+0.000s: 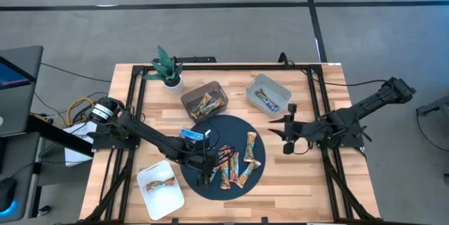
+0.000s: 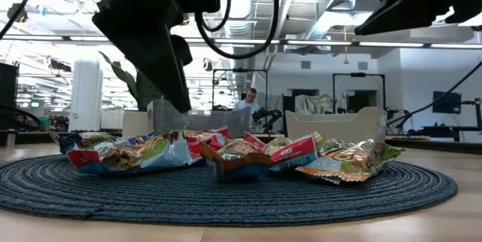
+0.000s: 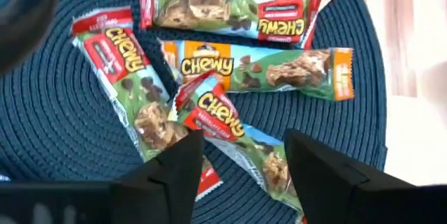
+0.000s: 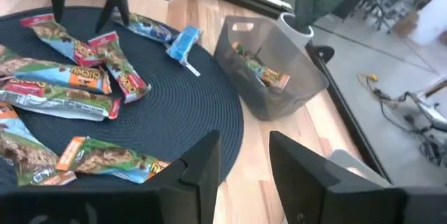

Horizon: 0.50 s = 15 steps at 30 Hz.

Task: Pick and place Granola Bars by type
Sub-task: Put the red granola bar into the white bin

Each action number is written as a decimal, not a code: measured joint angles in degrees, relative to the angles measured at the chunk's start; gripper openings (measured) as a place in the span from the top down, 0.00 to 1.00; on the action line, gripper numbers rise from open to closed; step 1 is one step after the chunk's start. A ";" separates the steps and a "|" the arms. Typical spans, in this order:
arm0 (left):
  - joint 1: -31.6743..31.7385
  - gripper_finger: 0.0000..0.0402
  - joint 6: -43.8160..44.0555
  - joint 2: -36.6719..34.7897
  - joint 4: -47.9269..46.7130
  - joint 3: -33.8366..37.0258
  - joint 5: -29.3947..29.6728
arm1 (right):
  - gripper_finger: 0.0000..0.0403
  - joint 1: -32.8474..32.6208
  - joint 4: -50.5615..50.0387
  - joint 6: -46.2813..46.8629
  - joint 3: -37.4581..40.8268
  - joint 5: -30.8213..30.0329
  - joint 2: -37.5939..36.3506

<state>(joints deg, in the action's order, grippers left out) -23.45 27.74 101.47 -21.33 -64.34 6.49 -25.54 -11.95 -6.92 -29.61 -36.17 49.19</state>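
Granola Bars [image 3: 209,119] lay piled on blue mat [image 3: 63,154]; left gripper [image 3: 241,175] hovered above, jaws spread, empty. Pick step; next: descend, close on one bar. Right gripper [image 4: 241,165] waited part-open, empty, beside mat.

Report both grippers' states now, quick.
Left gripper: open, empty, poised over the granola bars on the blue mat.
Right gripper: open, empty, waiting at the mat's right edge.

My black fingers [image 3: 183,172] frame green, orange and red granola bars [image 3: 255,67] on a dark blue woven mat [image 3: 63,126]
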 joint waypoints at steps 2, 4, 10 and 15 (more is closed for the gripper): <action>-0.31 0.47 0.12 0.00 0.35 0.00 0.16 | 0.71 0.16 0.96 -1.47 0.00 0.07 0.87; -0.52 0.44 0.97 0.43 0.72 0.00 0.17 | 0.71 0.16 1.64 -2.49 0.00 0.04 1.49; -0.69 0.40 2.57 3.10 2.58 -0.04 -0.08 | 0.71 0.17 1.89 -3.59 0.00 0.09 2.22; -0.49 0.39 3.38 4.69 1.17 -0.11 -1.21 | 0.71 0.17 2.66 -3.65 -0.03 0.07 2.29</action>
<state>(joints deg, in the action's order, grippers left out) -23.94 31.11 106.16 -20.16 -64.45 5.28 -25.36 -9.29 -10.56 -29.63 -36.10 51.48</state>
